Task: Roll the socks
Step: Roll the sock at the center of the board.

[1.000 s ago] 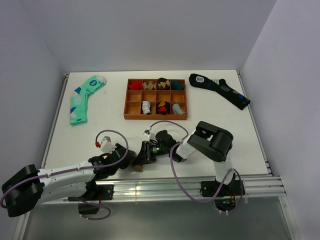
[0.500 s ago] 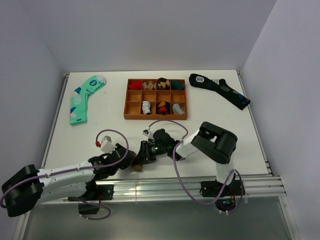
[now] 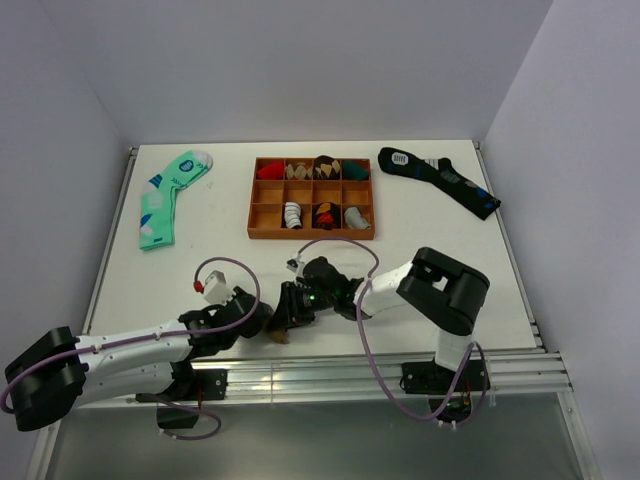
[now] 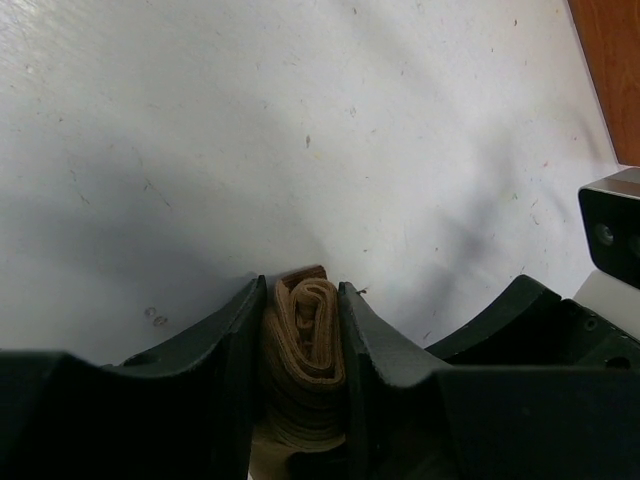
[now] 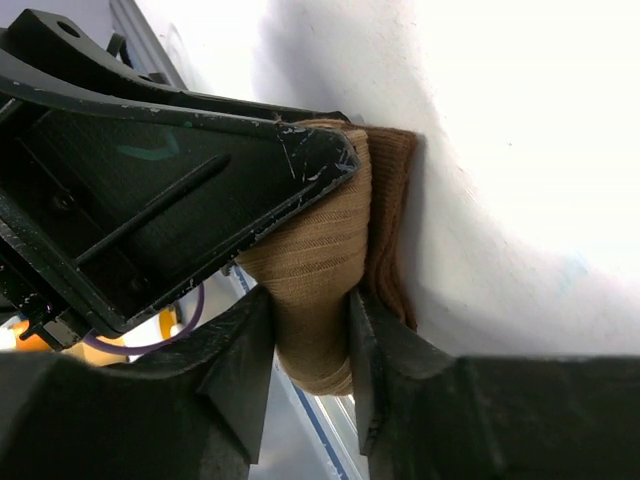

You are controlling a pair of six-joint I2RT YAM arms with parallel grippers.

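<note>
The tan-brown socks [image 3: 279, 333] sit rolled into a tight bundle at the table's near edge, between my two grippers. In the left wrist view the roll [image 4: 303, 345] shows its spiral end, squeezed between the dark fingers of my left gripper [image 4: 302, 330]. In the right wrist view the tan roll [image 5: 312, 290] is pinched by my right gripper [image 5: 310, 340], with the darker cuff against the table. Both grippers meet at the roll in the top view, the left gripper [image 3: 262, 318] on its left and the right gripper [image 3: 287, 312] on its right.
A wooden tray [image 3: 263, 214] with several compartments of rolled socks stands at mid-back. A mint-green dotted sock [image 3: 160, 200] lies at the back left. A dark navy sock [image 3: 440, 180] lies at the back right. The table's front rail [image 3: 380, 365] runs right below the roll.
The right arm's elbow has swung to the right and lowered. Both grippers stay at the roll with hardly any shift.
</note>
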